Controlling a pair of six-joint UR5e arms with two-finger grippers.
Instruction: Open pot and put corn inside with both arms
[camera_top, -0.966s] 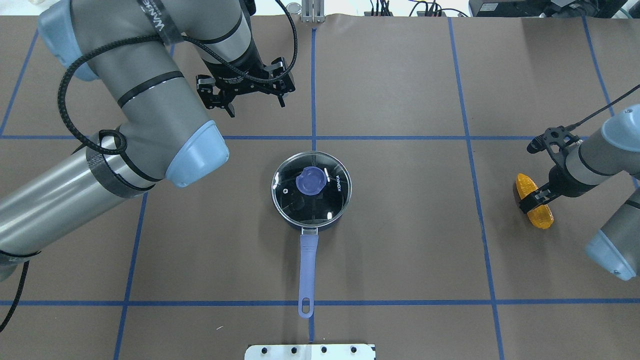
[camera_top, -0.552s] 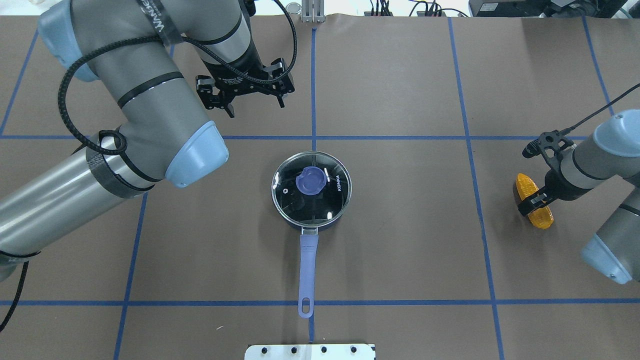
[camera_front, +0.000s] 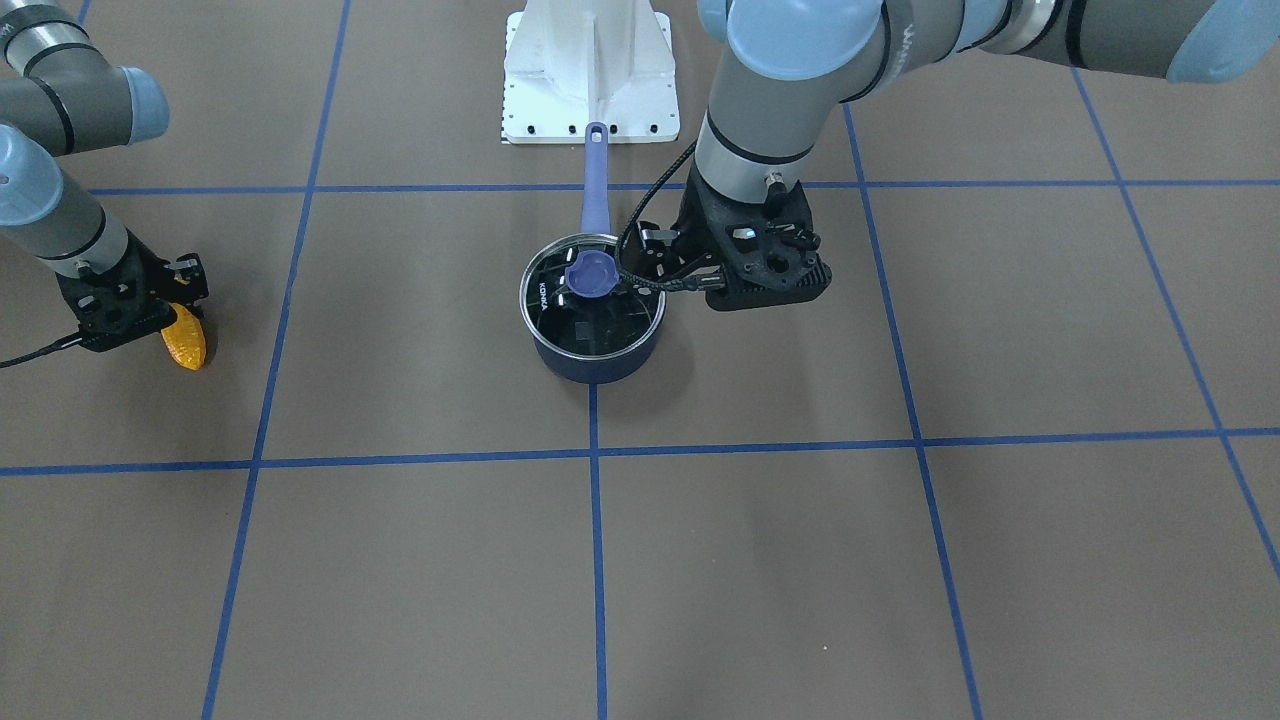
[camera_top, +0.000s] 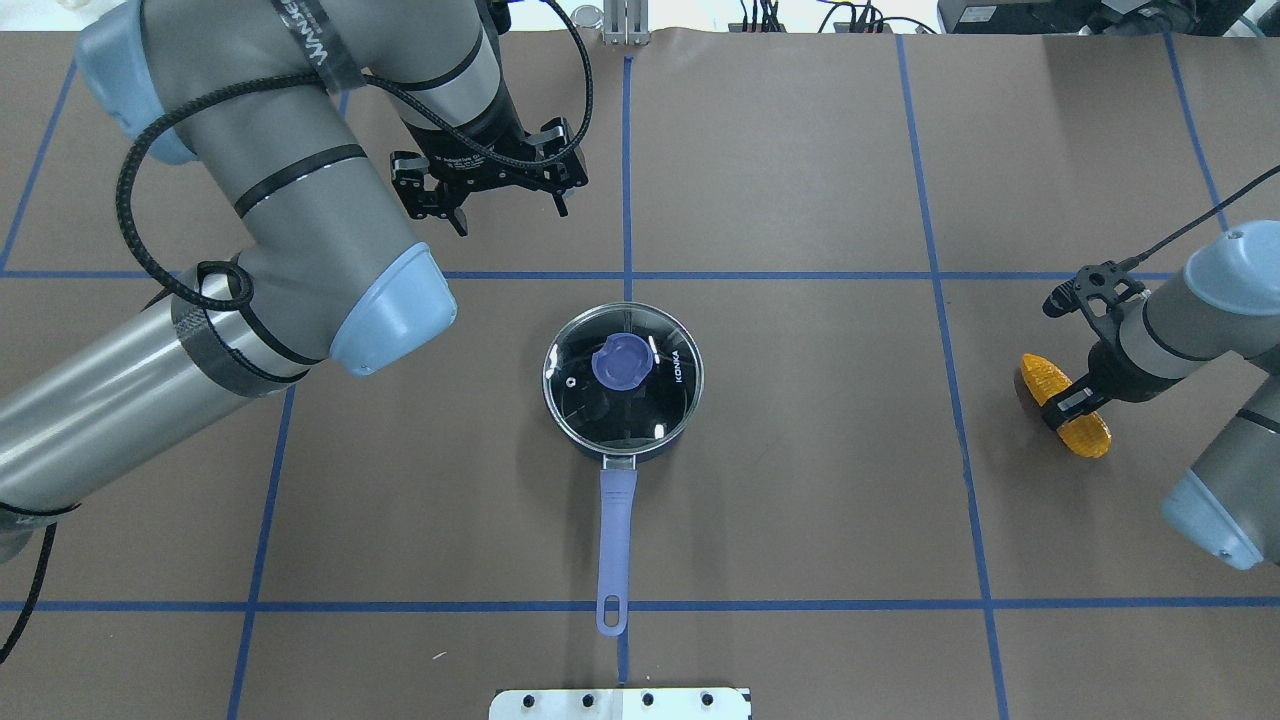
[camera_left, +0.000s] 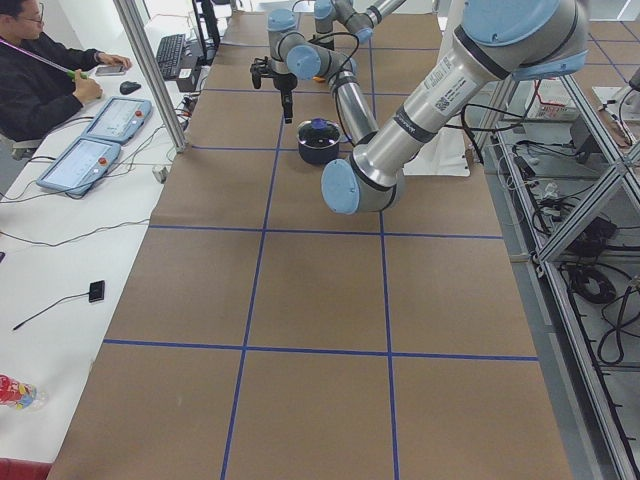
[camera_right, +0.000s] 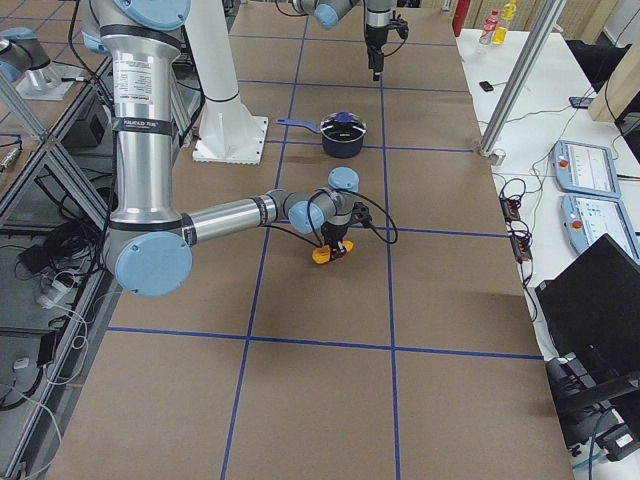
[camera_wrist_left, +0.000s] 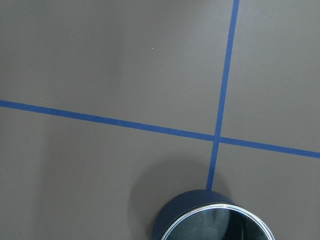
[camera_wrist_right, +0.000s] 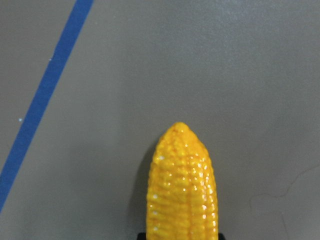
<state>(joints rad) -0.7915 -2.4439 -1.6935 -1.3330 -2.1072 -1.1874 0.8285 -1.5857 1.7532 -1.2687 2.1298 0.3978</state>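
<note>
The dark navy pot (camera_top: 622, 385) stands mid-table with its glass lid and purple-blue knob (camera_top: 622, 362) on, and its handle (camera_top: 615, 540) points toward the robot's base. It also shows in the front view (camera_front: 592, 310) and at the bottom of the left wrist view (camera_wrist_left: 215, 225). My left gripper (camera_top: 505, 205) is open and empty, hanging above the table beyond and left of the pot. My right gripper (camera_top: 1066, 405) is shut across the middle of the orange-yellow corn (camera_top: 1089, 438) at the far right, low at the table. The corn's tip shows at the bottom middle of the right wrist view (camera_wrist_right: 182, 185).
A white mounting plate (camera_top: 620, 703) lies at the robot's edge, just past the handle's end. Blue tape lines (camera_top: 940, 275) grid the brown table. An operator (camera_left: 40, 85) sits at a side desk with control boxes.
My right gripper has closed on the corn, and the corn's far end has swung left. The left arm and the pot have not moved.
</note>
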